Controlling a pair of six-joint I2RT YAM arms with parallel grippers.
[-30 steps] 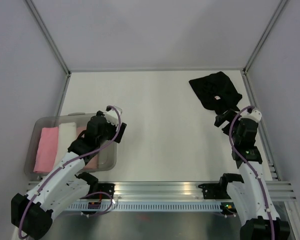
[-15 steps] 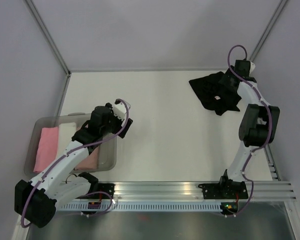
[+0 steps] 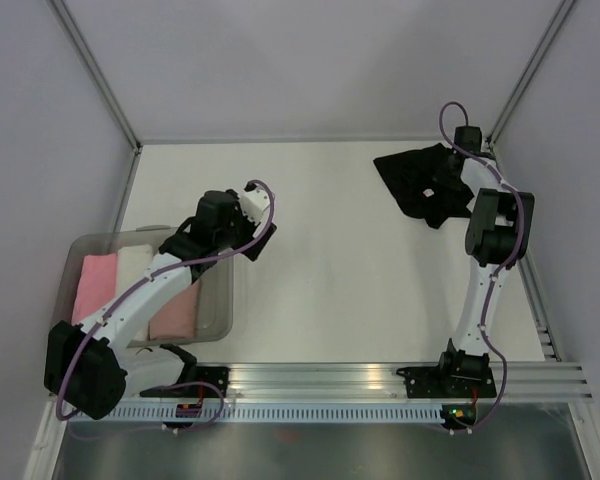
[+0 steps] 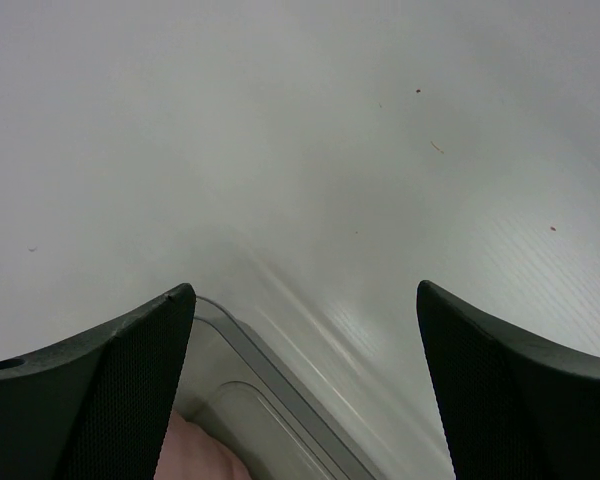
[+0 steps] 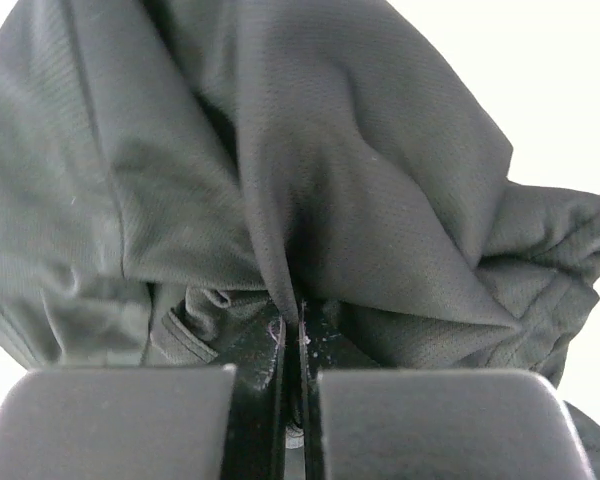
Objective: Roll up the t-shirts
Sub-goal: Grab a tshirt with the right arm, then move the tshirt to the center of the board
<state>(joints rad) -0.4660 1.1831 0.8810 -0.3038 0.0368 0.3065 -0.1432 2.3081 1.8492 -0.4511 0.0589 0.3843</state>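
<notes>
Top external view, items by size.

1. Tabletop (image 3: 320, 270): white and flat, walled by pale panels on three sides, with an aluminium rail along the near edge.

2. Bin (image 3: 225, 310): clear plastic, rectangular, at the near left of the tabletop. Its corner (image 4: 265, 375) shows in the left wrist view, low between the fingers.

3. Black t-shirt (image 3: 420, 185): crumpled in a loose heap at the far right corner of the tabletop, well apart from the bin. The right wrist view shows its cloth (image 5: 360, 180) bunched in deep folds that fill most of the picture.

4. Rolls in the bin, side by side: pink roll (image 3: 95, 280) at the left, white roll (image 3: 135, 265) in the middle, peach roll (image 3: 175, 315) at the right, partly hidden by the left arm.

5. Left hand (image 3: 252, 236): over the bin's far right corner, holding nothing. The left wrist view shows it (image 4: 305, 290) with the fingers (image 4: 130, 370) spread wide and bare tabletop between them.

6. Right hand (image 3: 452, 165): at the right edge of the black t-shirt. In the right wrist view it (image 5: 292, 322) is closed, the jaws pressed together on a pinched fold of the black cloth.
</notes>
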